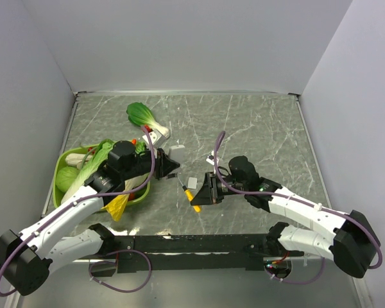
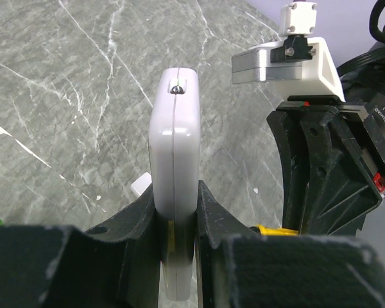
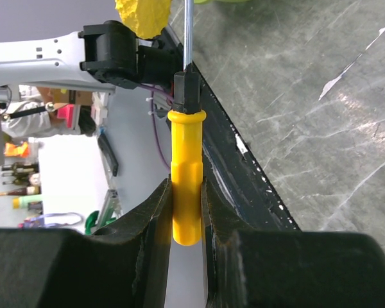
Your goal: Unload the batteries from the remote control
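My left gripper [image 1: 171, 168] [image 2: 174, 206] is shut on the white remote control [image 2: 174, 154]. It holds the remote edge-on above the table, with the seam and a small dark dot at the far end facing the left wrist camera. My right gripper [image 1: 197, 195] [image 3: 187, 192] is shut on the yellow handle of a screwdriver [image 3: 187, 170] [image 1: 193, 199]. The tool's metal shaft [image 3: 187, 32] points away from the right wrist camera. The two grippers are close together near the table's middle front. No batteries show in any view.
A small grey square cover piece [image 1: 192, 181] lies on the marble table between the grippers. A green bowl [image 1: 59, 168] with vegetables stands at the left, with a yellow bag [image 1: 117, 206] by it. A bok choy [image 1: 141, 115] and a white block [image 1: 158, 136] lie behind.
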